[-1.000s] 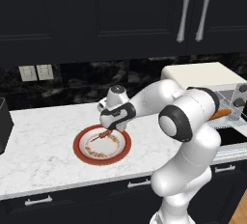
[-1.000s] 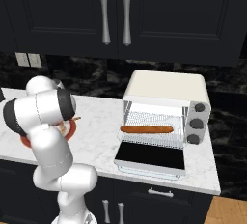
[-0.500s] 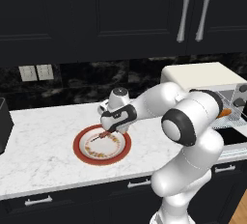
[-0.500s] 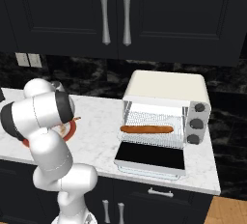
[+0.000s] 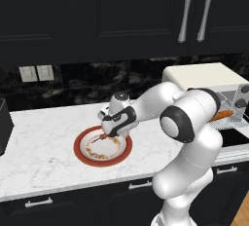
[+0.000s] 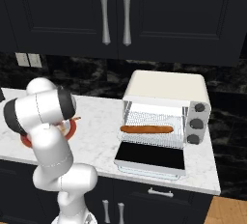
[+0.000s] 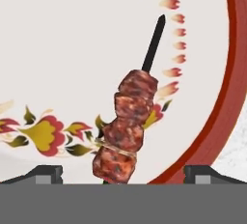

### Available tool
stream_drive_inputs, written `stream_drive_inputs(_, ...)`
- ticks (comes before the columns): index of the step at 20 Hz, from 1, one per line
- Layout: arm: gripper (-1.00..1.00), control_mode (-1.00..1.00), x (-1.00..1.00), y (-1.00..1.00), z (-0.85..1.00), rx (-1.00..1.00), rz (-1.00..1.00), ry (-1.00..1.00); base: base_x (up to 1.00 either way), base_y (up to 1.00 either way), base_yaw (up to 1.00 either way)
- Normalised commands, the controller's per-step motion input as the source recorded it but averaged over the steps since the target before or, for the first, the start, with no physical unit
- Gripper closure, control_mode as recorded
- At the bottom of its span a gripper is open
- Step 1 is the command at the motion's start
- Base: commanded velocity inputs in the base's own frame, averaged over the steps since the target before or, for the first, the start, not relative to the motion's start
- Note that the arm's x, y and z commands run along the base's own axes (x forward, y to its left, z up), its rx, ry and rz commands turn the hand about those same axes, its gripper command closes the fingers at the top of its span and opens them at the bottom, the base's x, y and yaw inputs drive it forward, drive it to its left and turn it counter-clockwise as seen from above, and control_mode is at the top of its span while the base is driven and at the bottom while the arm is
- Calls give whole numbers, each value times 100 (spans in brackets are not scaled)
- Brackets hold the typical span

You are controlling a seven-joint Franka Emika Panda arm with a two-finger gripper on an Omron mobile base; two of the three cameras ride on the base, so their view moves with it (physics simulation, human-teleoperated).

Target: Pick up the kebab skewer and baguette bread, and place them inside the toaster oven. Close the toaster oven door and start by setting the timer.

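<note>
The kebab skewer (image 7: 128,126), several reddish-brown meat chunks on a thin stick, lies on the red-rimmed floral plate (image 7: 231,73). My gripper (image 7: 124,172) hangs open right over it, one fingertip on each side of the meat chunks and apart from them. In the left base view the gripper (image 5: 108,132) is low over the plate (image 5: 78,147). The baguette bread (image 6: 146,129) lies on the wire rack inside the cream toaster oven (image 6: 166,90). The toaster oven door (image 6: 150,156) is folded down flat, open. The loaf's end (image 5: 221,114) shows behind my arm.
A dark slot toaster (image 5: 2,122) stands at the counter's left edge. Three dark knobs (image 6: 195,123) sit on the oven's right front. Black upper cabinets with silver handles (image 5: 194,10) hang above. Bare marble counter (image 5: 39,157) lies left of and in front of the plate.
My hand has sunk a little closer to the plate and the skewer. The jaws have stayed open. Baguette and oven door have not moved.
</note>
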Motion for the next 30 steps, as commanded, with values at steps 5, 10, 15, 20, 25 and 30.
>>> stream_drive_inputs(5,-100,-100,0,3,-23,0,2,0,0,0,0)
stream_drive_inputs(10,-100,-100,0,12,-27,0,2,0,0,0,0)
stream_drive_inputs(15,100,-100,0,20,-24,0,1,0,0,0,0)
stream_drive_inputs(20,100,-100,-12,2,-40,-1,2,0,0,0,0)
stream_drive_inputs(25,100,-100,-44,0,5,0,1,-1,0,0,0)
stream_drive_inputs(30,100,-100,-70,-9,68,0,-1,-5,0,0,0)
